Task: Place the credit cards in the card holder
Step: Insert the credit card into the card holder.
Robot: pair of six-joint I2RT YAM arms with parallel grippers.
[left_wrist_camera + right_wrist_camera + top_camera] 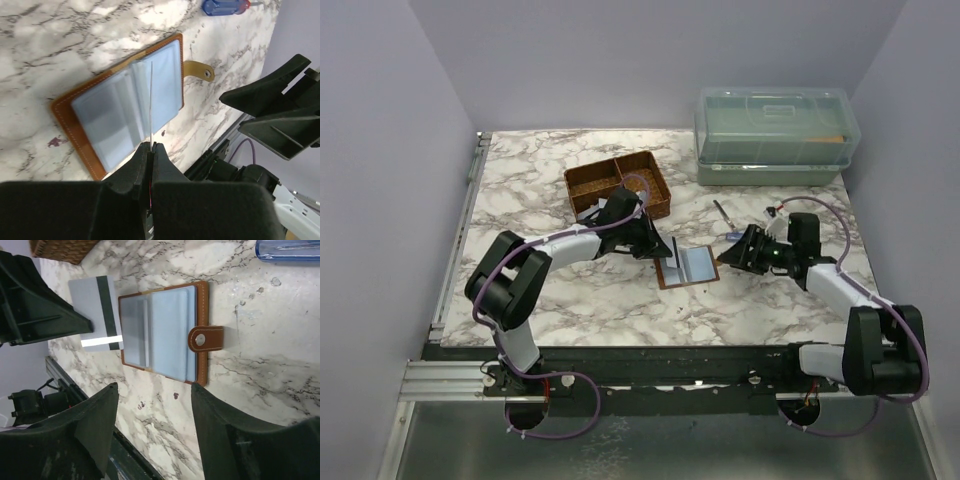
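Noted left hand (pixel 151 148) clenched on card (pixel 151 100), edge-on over open holder (pixel 117 112) lying flat on surface (pixel 570 290), card's long axis 12-to-6 along the fold in wrist view; right hand (pixel 154 390) released, empty, at holder's 3 o'clock, also near.

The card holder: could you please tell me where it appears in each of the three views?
Top external: the card holder lies open just right of the picture's centre.
Left wrist: left of centre, lying open.
Right wrist: upper centre, its strap on the right.
Shared landmark: the credit card pinched in the left gripper.
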